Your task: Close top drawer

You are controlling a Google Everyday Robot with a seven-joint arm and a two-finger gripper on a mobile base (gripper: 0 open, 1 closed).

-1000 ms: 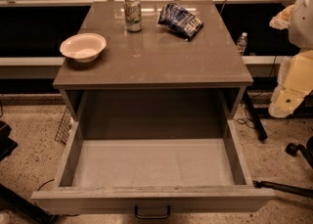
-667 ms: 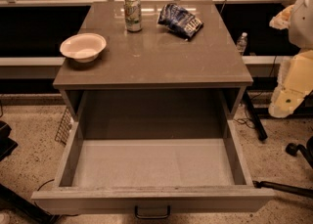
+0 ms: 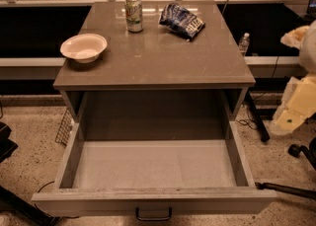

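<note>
The top drawer [image 3: 154, 203] of the grey-brown cabinet is pulled far out toward the camera. Its pale grey inside [image 3: 155, 163] holds nothing, and its flat front has a small dark handle [image 3: 153, 214] at the bottom centre. My gripper [image 3: 289, 117] is the pale end of the arm at the right edge of the view. It hangs beside the cabinet's right side, apart from the drawer, and holds nothing that I can see.
On the cabinet top [image 3: 158, 62] stand a white bowl [image 3: 83, 47], a drink can [image 3: 134, 14] and a blue snack bag [image 3: 181, 20]. A water bottle [image 3: 243, 43] stands behind at the right. A black chair base [image 3: 291, 170] lies on the floor at the right.
</note>
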